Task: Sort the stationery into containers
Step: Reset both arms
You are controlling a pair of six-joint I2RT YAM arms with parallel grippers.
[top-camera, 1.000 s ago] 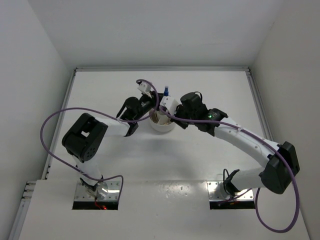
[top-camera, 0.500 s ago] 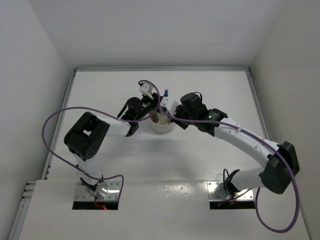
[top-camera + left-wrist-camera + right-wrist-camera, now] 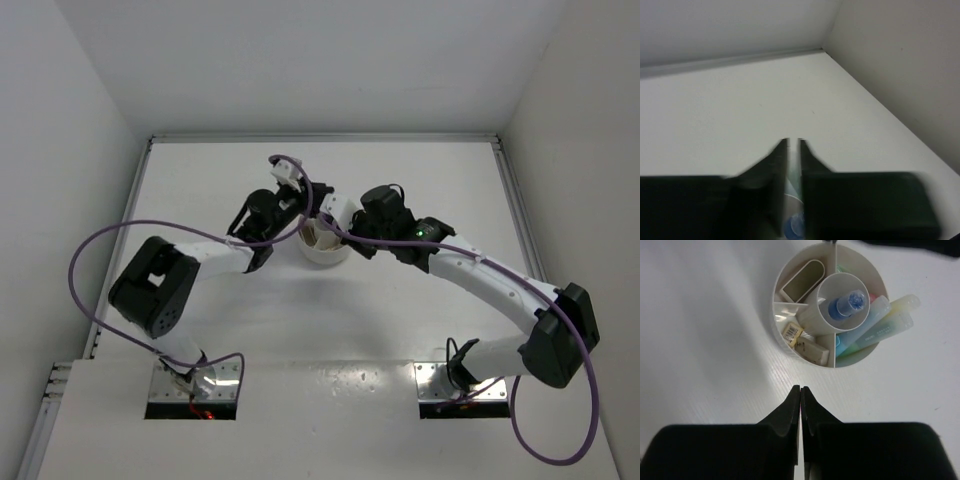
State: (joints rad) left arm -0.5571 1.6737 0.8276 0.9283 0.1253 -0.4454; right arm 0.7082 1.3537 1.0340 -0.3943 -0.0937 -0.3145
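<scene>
The right gripper point(image 3: 800, 389), fingers pressed together, is hovering near the bowl point(image 3: 785, 342). The left gripper point(image 3: 794, 142) is flanking a clear blue-tipped piece point(image 3: 794, 222); whether pinching, we cannot tell.

Robot test cell, likely a lab. Bare white counter point(image 3: 330, 320) boxed by plain white walls point(image 3: 300, 60). Two arms point(image 3: 490, 285) bolted to metal plates point(image 3: 165, 395), purple cables point(image 3: 71, 278) looped loose.

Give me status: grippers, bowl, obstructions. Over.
Right gripper shut, empty, short of bowl. Left gripper narrow, grip unclear. Blue-capped tube upright in centre cup; markers, erasers in side compartments. No obstruction seen.
</scene>
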